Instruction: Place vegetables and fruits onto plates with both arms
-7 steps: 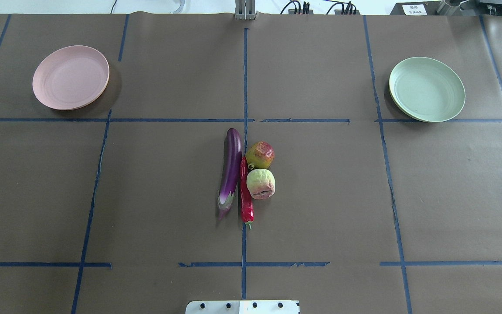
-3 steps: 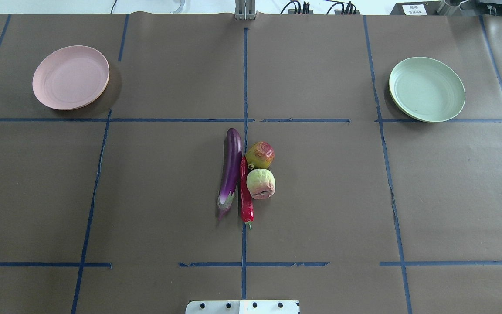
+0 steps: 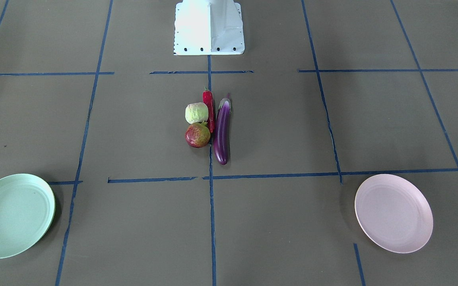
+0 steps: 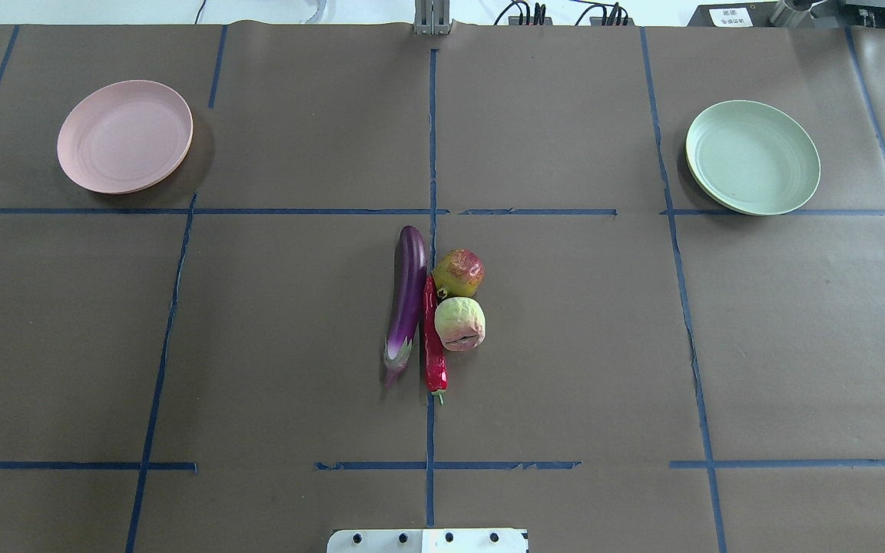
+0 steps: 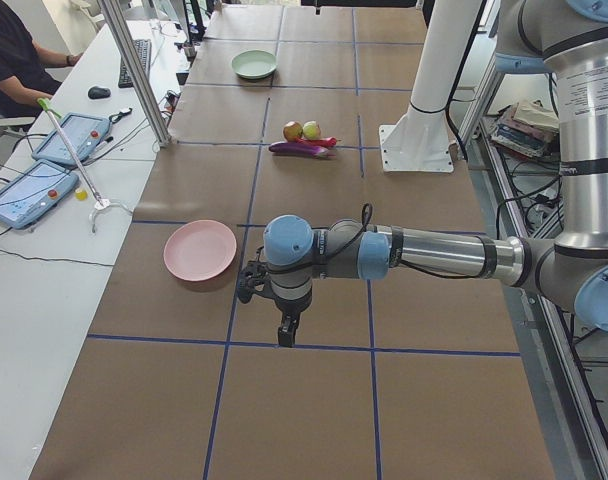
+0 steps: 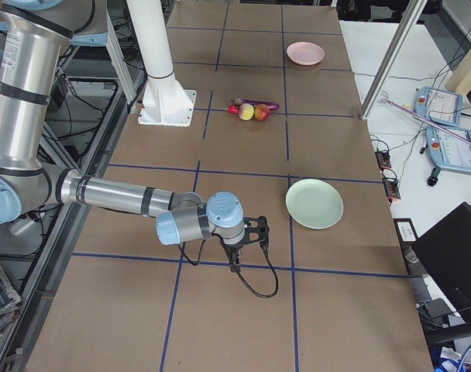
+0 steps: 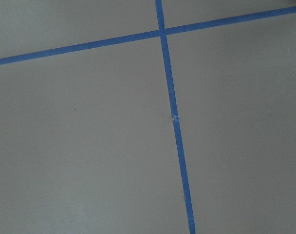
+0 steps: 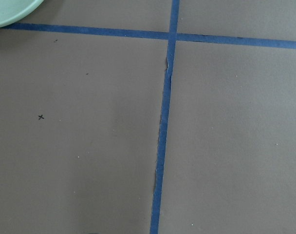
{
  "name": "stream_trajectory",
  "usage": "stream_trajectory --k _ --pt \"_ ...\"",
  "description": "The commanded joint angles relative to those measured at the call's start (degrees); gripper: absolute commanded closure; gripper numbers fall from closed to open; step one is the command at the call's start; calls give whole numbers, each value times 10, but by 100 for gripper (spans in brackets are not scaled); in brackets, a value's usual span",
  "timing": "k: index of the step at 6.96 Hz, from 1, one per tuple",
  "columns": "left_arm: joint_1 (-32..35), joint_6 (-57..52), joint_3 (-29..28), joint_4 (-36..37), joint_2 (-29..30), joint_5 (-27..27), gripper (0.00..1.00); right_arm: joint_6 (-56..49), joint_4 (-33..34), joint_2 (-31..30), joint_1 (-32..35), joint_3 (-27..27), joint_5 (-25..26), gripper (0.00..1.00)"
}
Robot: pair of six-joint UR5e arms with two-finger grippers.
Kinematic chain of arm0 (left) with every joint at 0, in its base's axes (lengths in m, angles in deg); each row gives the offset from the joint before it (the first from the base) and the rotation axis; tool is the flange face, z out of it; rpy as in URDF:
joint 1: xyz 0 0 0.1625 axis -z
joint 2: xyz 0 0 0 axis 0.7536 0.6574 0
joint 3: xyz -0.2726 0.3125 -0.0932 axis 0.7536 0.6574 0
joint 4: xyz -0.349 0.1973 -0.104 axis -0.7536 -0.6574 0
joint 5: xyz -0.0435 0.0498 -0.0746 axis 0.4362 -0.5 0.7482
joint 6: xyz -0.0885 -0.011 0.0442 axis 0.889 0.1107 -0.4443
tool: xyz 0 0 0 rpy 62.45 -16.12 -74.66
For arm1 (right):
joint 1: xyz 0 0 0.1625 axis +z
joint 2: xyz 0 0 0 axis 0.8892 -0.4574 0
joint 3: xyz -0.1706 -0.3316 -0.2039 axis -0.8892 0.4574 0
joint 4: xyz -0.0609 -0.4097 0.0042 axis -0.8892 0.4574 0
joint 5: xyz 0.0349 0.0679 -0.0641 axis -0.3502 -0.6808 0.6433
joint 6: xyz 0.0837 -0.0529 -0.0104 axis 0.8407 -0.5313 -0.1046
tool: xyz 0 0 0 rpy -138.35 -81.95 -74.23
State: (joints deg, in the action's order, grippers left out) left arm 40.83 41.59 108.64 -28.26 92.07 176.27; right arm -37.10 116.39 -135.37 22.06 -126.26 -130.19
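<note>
4 produce clustered: long glossy purple eggplant [image 4: 409, 296], slim red chili pepper [image 4: 432, 346], pale wrinkly ball [image 4: 460, 323], round red-green fruit [image 4: 459, 273] | 2 round matte plates: pink plate [image 4: 125, 136] 10 o'clock, mint plate [image 4: 753, 157] 2 o'clock | left gripper [image 5: 285, 332], right gripper [image 6: 235, 261]: cannot tell fingers' state

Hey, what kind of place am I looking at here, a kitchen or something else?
Probably a robotics lab, not a kitchen: a left arm and right arm reach over a paper-covered table gridded with blue tape, and control tablets lie on a side desk by a person.
</note>
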Motion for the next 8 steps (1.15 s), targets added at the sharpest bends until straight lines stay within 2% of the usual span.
stream_trajectory --k 1,2,3,4,5,6,8 --pt "0 0 14 -1 -4 37 0 4 -49 1 -25 0 -58 0" --pt "-1 2 25 -1 -17 38 0 6 -80 27 -84 0 -57 0" --pt "-1 3 26 -1 -18 39 0 57 -101 60 -124 -10 -62 0" --pt "-1 3 26 -1 -18 40 0 174 -142 114 -194 -21 -52 0" --pt "-1 3 26 -1 -17 40 0 288 -145 185 -242 -23 -29 0" --pt "-1 3 26 -1 -17 39 0 378 -144 254 -300 -22 21 0" --pt "-1 3 27 -1 -17 40 0 496 -135 346 -431 -19 173 0"
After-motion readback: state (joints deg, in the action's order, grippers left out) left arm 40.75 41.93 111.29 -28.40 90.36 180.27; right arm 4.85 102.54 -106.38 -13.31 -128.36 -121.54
